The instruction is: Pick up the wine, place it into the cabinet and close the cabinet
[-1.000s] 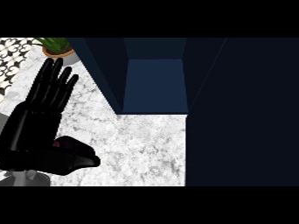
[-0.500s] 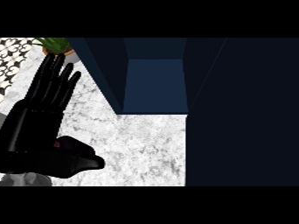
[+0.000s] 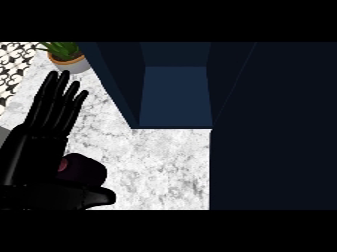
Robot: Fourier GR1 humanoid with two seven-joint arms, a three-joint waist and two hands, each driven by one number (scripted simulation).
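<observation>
My left hand (image 3: 33,147) stands at the view's left with its fingers straight and pointing up, open. Just right of its palm, above the thumb, a dark rounded thing with a maroon patch (image 3: 81,170) shows, likely the wine bottle; most of it is hidden by the hand. The navy cabinet (image 3: 171,93) stands open at the top middle, its inside bare. Its dark door (image 3: 281,128) fills the right side of the view. My right hand does not show.
A white marble counter (image 3: 157,162) lies between the hand and the cabinet. A small potted plant (image 3: 66,54) stands at the back left, beside a patterned tile floor (image 3: 4,64).
The left hand has shifted very slightly; the dark thing beside it stays where it was. The cabinet is unchanged.
</observation>
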